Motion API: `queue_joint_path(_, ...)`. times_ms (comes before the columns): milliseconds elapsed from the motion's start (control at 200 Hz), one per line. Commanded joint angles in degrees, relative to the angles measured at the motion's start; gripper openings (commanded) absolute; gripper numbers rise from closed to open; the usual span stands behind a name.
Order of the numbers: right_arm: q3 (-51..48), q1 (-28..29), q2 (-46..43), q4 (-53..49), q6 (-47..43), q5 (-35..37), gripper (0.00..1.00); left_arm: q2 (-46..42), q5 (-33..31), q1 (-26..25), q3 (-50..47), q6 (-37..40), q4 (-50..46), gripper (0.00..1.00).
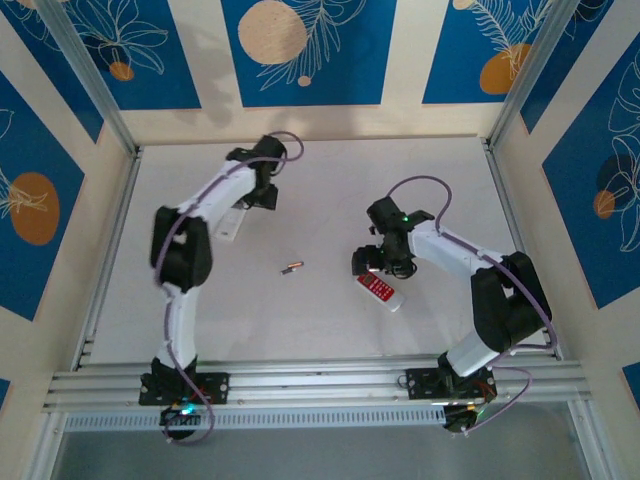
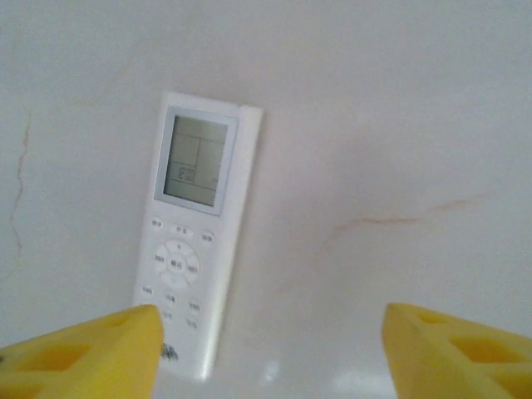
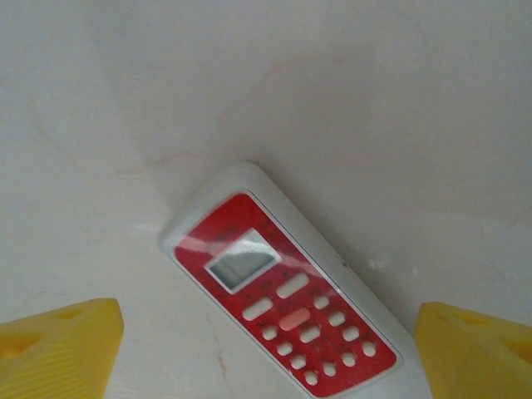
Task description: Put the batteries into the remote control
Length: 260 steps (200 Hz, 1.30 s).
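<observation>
One battery [image 1: 291,268] is made out in the top view, lying loose on the table [image 1: 320,180] between the two grippers. Whether a second is laid against it cannot be told; too small. — A

Noted. From the left gripper [image 1: 255,200] it is placed well apart, off to that gripper's right and back towards the bases. From the right gripper [image 1: 372,262] it is nearer, off to its left. It is touched by neither. — B

Gripper states? — A

The left gripper is seen released in its wrist view, with nothing between the left pads [image 2: 83,353]. The white remote [image 2: 195,237] is laid flat just ahead of them, screen and keys up. The right gripper is likewise released, the right pads [image 3: 58,349] set wide. The red remote [image 3: 283,299] is lying face up below and ahead, untouched as far as can be seen. — B

Handling of the battery? — A

It is judged light, rigid, smooth-skinned and round, so rolling is to be expected if it is nudged from the side. It should be taken across its middle, pads on the long flanks, with the ends left free for seating. A low, squared approach is called for, since little height is offered above the table. — B

And the remotes? — A

Both are laid keys-up, so the battery bay is presumed underneath; not seen. Nothing is judged loaded yet. — B
</observation>
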Motion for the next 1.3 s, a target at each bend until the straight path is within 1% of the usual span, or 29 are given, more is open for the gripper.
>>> queue_joint_path(0,0.0,1.7,1.7,-3.1,0.1,4.7,0.95,-15.0,15.0,1.7,-8.7,-3.9,11.6,0.79)
queue_joint_path(65,0.9,2.5,3.6,-5.0,-0.2,6.7,0.98,-19.8,15.7,1.8,-14.1,-4.1,14.3,0.83)
queue_joint_path(135,1.8,3.5,6.4,-6.9,-0.7,7.9,0.99,-22.9,16.0,1.9,-18.3,-4.1,15.2,0.85)
queue_joint_path(280,0.8,5.3,8.5,-7.7,-0.3,5.7,0.99,-25.0,17.5,2.0,-24.2,-5.1,15.7,0.87)
queue_joint_path(360,-0.6,5.2,9.1,-6.8,-0.4,3.1,0.97,-25.2,20.4,2.0,-25.9,-6.6,16.3,0.87)
queue_joint_path(475,-1.8,6.1,9.6,-5.3,-0.4,-0.3,0.87,-26.8,28.7,2.0,-29.2,-10.6,20.0,0.88)
queue_joint_path(620,-4.8,7.9,6.8,-0.9,0.5,-4.5,0.72,-30.7,40.5,2.0,-35.8,-18.9,28.1,0.88)
queue_joint_path(705,-7.1,9.1,4.1,3.0,0.8,-4.9,0.65,-32.2,47.9,1.8,-40.6,-24.6,34.6,0.87)
queue_joint_path(750,-7.0,9.3,3.1,3.5,1.0,-4.4,0.57,-32.4,50.7,1.2,-42.8,-27.3,37.4,0.86)
queue_joint_path(800,-6.3,9.6,1.5,4.0,1.0,-3.8,0.5,-32.4,52.8,0.1,-44.1,-29.1,39.0,0.83)
queue_joint_path(835,-5.9,9.7,-0.2,4.9,0.7,-4.1,0.45,-32.3,53.5,-0.9,-44.5,-29.4,39.2,0.81)
queue_joint_path(890,-5.4,9.9,-3.3,7.0,-0.1,-5.8,0.42,-31.9,53.8,-2.8,-44.3,-29.4,38.7,0.8)
queue_joint_path(1055,-5.2,11.0,-10.4,15.6,-2.0,-13.7,0.42,-31.1,53.7,-6.9,-44.9,-33.1,40.6,0.75)
queue_joint_path(1130,-4.1,11.5,-10.9,17.2,-2.6,-16.5,0.42,-30.6,53.6,-8.5,-45.3,-34.9,42.6,0.72)
queue_joint_path(1260,-1.1,12.5,-9.6,17.3,-3.7,-18.1,0.43,-28.7,55.0,-10.7,-45.6,-38.1,46.6,0.65)
queue_joint_path(1295,-0.6,12.7,-9.1,17.3,-3.9,-18.3,0.43,-28.3,55.0,-11.2,-45.6,-38.6,47.0,0.62)
